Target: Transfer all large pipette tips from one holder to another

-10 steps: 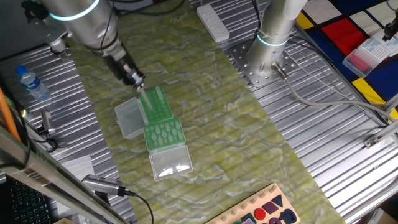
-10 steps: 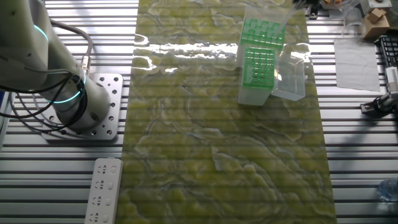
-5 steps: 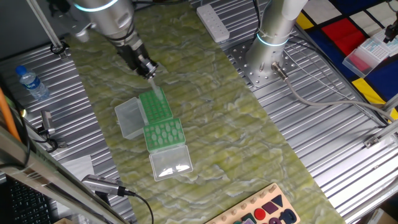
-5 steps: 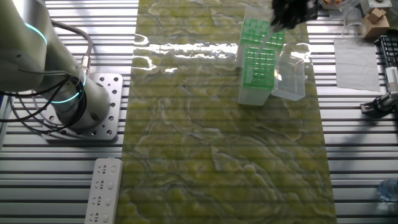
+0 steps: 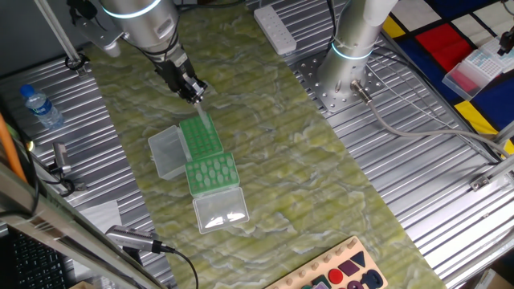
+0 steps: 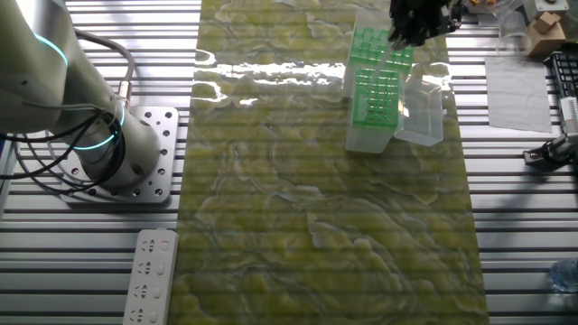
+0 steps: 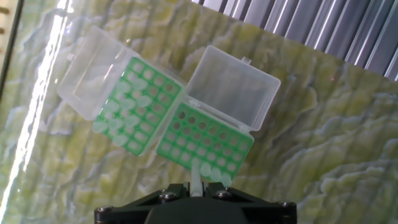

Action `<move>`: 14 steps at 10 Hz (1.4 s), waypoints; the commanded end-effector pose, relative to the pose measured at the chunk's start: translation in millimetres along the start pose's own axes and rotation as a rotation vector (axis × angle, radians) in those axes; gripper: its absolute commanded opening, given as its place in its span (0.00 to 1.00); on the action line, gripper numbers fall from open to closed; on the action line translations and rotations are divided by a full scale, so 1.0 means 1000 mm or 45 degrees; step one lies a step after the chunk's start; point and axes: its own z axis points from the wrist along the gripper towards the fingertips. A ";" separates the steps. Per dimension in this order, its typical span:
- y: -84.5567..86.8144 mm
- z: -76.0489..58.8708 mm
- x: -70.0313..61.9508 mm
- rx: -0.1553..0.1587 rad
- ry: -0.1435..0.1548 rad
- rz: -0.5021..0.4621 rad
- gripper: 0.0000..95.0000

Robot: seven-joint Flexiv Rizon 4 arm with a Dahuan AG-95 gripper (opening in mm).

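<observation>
Large pipette tips (image 7: 124, 106), pale translucent cones, fill the green rack (image 7: 163, 98) left of centre in the hand view; 3 more line the second rack's (image 7: 208, 134) lower edge. No readable writing shows. At bottom centre the gripper (image 7: 194, 188) pinches 1 whitish tip (image 7: 196, 173) above that rack

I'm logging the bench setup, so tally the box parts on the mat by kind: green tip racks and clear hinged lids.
Green tip racks: 2, the fuller rack and the nearly empty rack
Clear hinged lids: 2, one lid on the fuller rack, the other lid on the nearly empty one
Total: 4
</observation>
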 end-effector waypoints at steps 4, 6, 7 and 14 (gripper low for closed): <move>-0.002 0.005 -0.002 0.004 -0.008 0.000 0.00; -0.001 0.008 -0.004 0.005 -0.012 0.007 0.00; 0.000 0.009 -0.005 0.008 -0.012 0.009 0.00; 0.002 0.007 0.000 0.008 -0.012 0.003 0.00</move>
